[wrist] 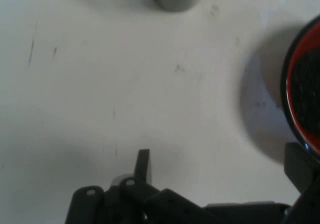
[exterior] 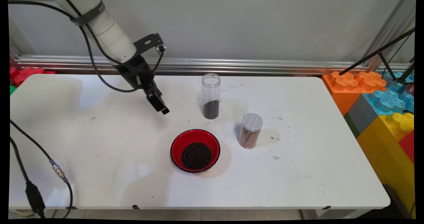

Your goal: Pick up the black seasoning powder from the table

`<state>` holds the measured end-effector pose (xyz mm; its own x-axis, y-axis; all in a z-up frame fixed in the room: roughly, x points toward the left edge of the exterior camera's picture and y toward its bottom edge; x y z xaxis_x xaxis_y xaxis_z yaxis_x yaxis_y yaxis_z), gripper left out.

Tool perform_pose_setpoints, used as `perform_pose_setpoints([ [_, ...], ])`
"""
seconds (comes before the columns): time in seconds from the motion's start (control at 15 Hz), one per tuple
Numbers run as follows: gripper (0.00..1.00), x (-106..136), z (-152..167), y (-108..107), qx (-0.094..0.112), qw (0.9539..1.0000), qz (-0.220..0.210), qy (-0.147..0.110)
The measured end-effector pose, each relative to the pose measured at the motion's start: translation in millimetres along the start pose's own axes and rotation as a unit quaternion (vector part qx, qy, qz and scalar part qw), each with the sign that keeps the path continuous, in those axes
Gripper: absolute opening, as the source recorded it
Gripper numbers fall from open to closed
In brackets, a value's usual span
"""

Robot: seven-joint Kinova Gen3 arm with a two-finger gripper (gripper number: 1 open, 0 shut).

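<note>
While it hangs above the bare white table (exterior: 99, 144), the claw (exterior: 161, 106) grips nothing; in the hand view one finger (wrist: 143, 165) stands at the left and the other at the far right edge, with a wide gap of tabletop between them, so it is spread open. It tilts down and to the right from the white arm (exterior: 106, 28), which enters from the upper left with black cables (exterior: 89, 52) looped along it and a black bracket (exterior: 149, 42) at the wrist.

Nearest to the claw, on its right, stands a tall clear jar (exterior: 211, 96), upright, without a lid, and filled with a dark grainy stuff only in its bottom part. In the hand view its base shows at the top edge as a blurred grey shape. Nearer the camera and slightly right of the claw sits a red bowl (exterior: 195, 150) with a black rim, holding a round heap of the same dark grains (exterior: 196, 156); its rim also shows at the right edge of the hand view. To the right of the bowl, apart from it, stands a shorter jar (exterior: 250, 130) with a white perforated lid and brown contents.

Scattered dark specks and scuffs (exterior: 275, 138) mark the table near the short jar. Beyond the table's right end are stacked big plastic blocks (exterior: 381, 98) in orange, blue, yellow and grey, and red ones (exterior: 23, 74) at the far left. No label or writing on the jars or bowl can be read.
</note>
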<state>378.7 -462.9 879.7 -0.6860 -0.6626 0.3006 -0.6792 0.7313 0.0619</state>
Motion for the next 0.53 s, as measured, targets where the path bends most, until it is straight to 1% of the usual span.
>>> perform_pose_setpoints([
  [0.27, 1.00, 11.1, 18.3, -3.1, -0.004, 0.9994, 0.002, 0.035],
  [0.53, 1.00, 19.3, 35.6, -10.2, -0.005, 0.9974, 0.010, 0.071],
])
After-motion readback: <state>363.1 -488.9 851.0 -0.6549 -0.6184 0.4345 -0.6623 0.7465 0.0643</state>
